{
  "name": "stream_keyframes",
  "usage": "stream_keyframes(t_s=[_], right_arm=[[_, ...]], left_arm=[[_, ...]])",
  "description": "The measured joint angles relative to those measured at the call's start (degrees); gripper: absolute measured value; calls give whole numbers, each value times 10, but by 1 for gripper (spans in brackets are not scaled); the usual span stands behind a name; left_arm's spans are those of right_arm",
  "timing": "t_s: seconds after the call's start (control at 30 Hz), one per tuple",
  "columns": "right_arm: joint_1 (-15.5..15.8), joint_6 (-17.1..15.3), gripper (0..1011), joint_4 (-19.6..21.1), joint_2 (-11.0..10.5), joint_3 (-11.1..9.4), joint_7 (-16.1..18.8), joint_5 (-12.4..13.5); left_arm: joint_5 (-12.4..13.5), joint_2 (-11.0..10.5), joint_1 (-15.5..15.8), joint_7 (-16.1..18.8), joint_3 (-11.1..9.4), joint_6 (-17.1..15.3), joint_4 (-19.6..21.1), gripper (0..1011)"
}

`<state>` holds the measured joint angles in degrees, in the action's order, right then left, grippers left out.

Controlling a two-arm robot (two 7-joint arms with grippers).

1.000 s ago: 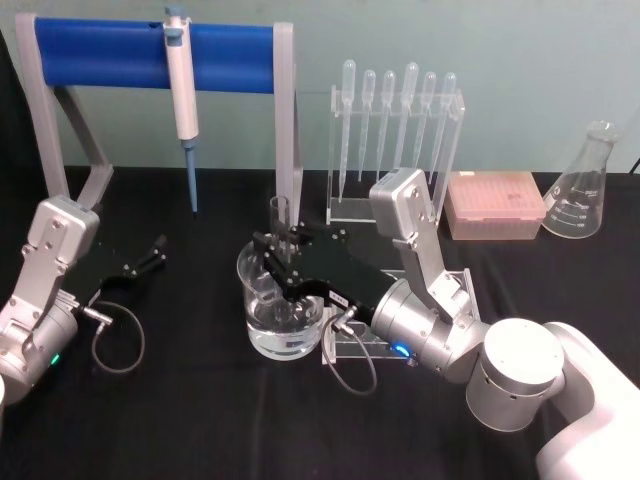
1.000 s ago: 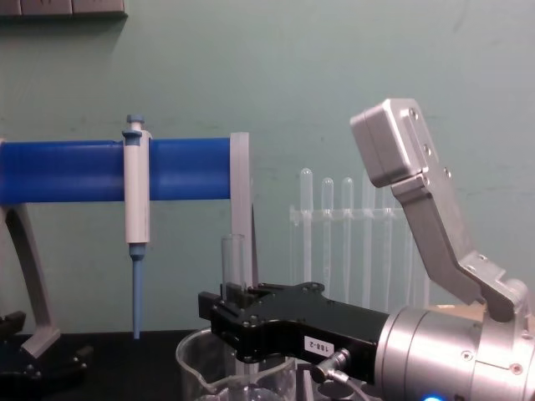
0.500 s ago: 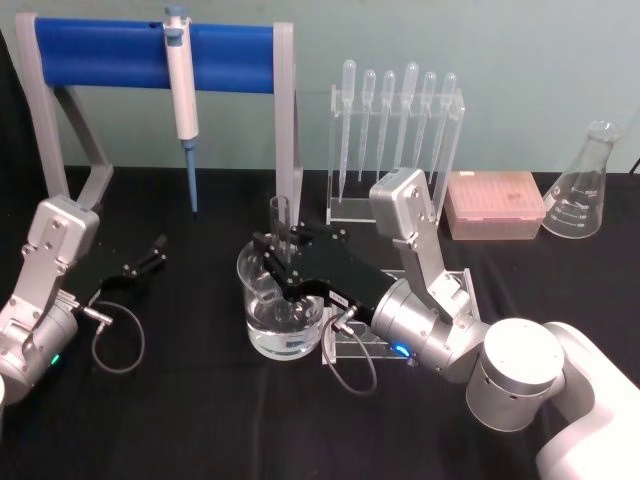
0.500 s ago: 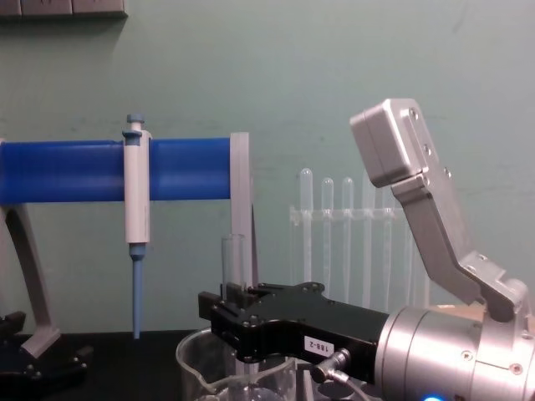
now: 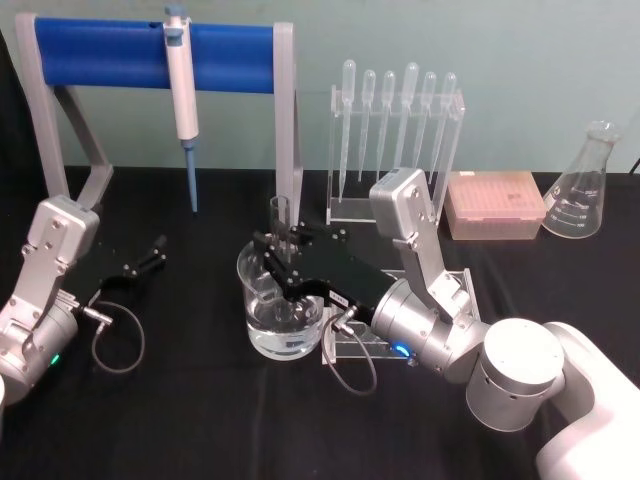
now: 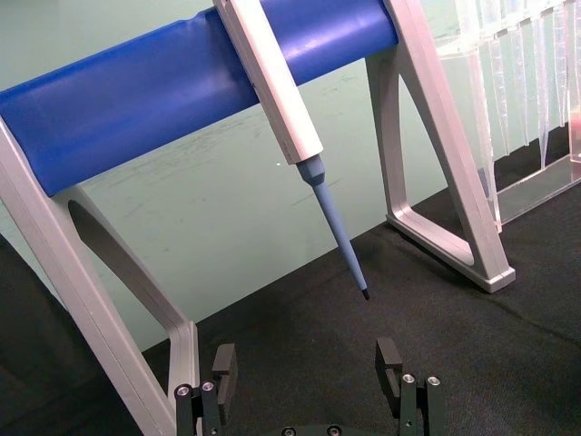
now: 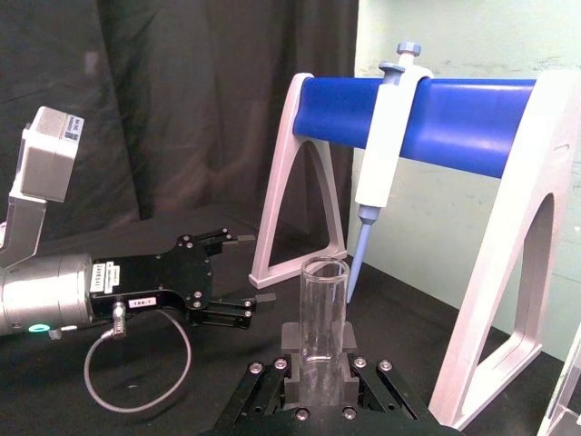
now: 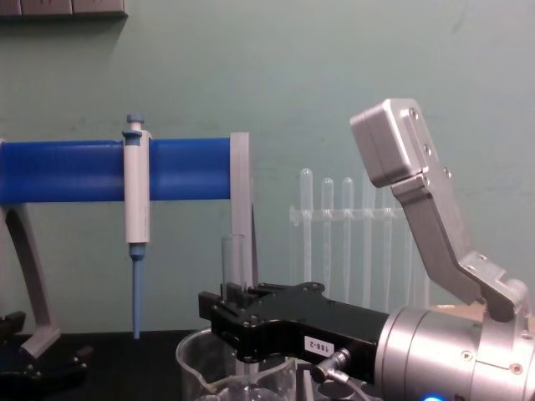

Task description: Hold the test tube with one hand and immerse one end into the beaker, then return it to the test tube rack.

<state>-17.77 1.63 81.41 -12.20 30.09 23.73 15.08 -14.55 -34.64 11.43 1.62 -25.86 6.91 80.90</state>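
The test tube [image 5: 280, 212] stands upright, and its lower end goes down into the beaker [image 5: 256, 320], a wide clear glass holding some liquid. My right gripper [image 5: 281, 262] is shut on the test tube [image 7: 323, 313] around its middle, just above the beaker's rim [image 8: 194, 352]. In the chest view the tube's open top [image 8: 231, 255] rises above the black right gripper [image 8: 226, 316]. The tube's lower part shows below the fingers, through the beaker's glass. My left gripper [image 5: 150, 258] is parked and open above the table at the left, with nothing between its fingers [image 6: 390, 361].
A white-and-blue pipettor [image 5: 183, 95] hangs on the blue-barred stand [image 5: 100, 45] behind the beaker. A clear rack of plastic pipettes [image 5: 395, 130], a pink tip box [image 5: 495, 205] and a conical flask [image 5: 585, 185] line the back right. A low clear holder [image 5: 352, 345] sits under my right wrist.
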Motion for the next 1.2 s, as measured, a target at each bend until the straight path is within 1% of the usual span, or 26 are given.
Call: stream_keyframes(t_s=[1.2], right_arm=[[0, 0, 228, 0, 0, 0, 0, 0]], left_arm=[[0, 0, 0, 0, 0, 0, 0, 1000]])
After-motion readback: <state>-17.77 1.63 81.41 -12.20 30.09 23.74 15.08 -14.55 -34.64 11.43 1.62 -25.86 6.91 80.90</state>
